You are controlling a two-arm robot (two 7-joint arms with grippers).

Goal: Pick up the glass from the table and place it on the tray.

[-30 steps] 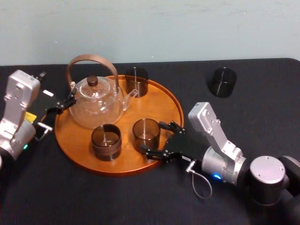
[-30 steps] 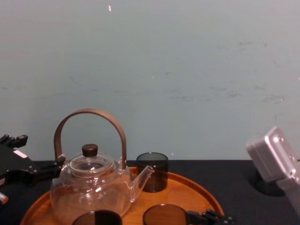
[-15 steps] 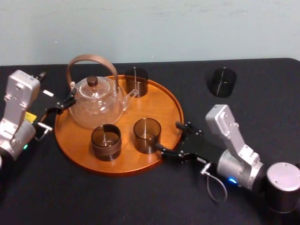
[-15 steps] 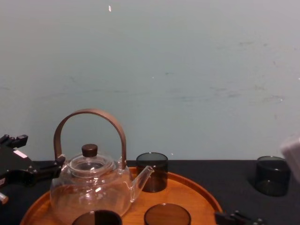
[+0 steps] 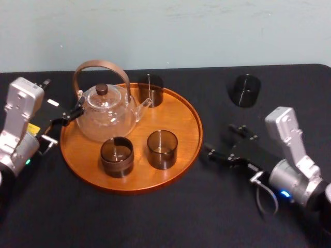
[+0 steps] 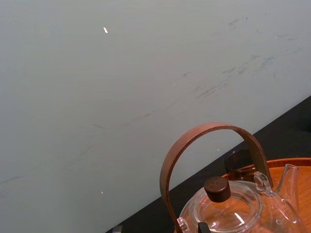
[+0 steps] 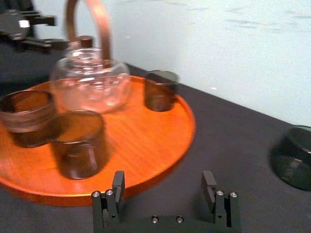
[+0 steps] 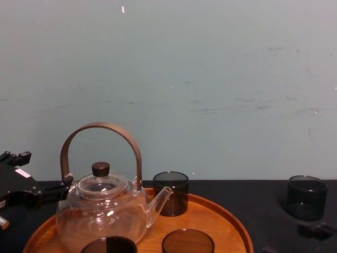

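Observation:
One dark smoked glass point(image 5: 244, 90) stands on the black table point(image 5: 155, 217) at the far right, also seen in the chest view point(image 8: 306, 196) and the right wrist view point(image 7: 294, 158). The round orange-brown tray point(image 5: 189, 111) carries a glass teapot point(image 5: 106, 111) and three more dark glasses point(image 5: 162, 149) point(image 5: 117, 156) point(image 5: 150, 89). My right gripper point(image 5: 223, 142) point(image 7: 164, 189) is open and empty, just off the tray's right rim, nearer to me than the lone glass. Beside the tray's left rim, the left gripper point(image 5: 67, 116) is open by the teapot.
The teapot's tall brown handle point(image 8: 100, 129) arches above the tray. A pale wall point(image 5: 207, 31) runs behind the table's far edge. Bare black table lies in front of the tray and between the tray and the lone glass.
My right gripper has backed away to the right from the front right glass on the tray, off the rim and onto the table side. That glass stays put. The left arm has not moved.

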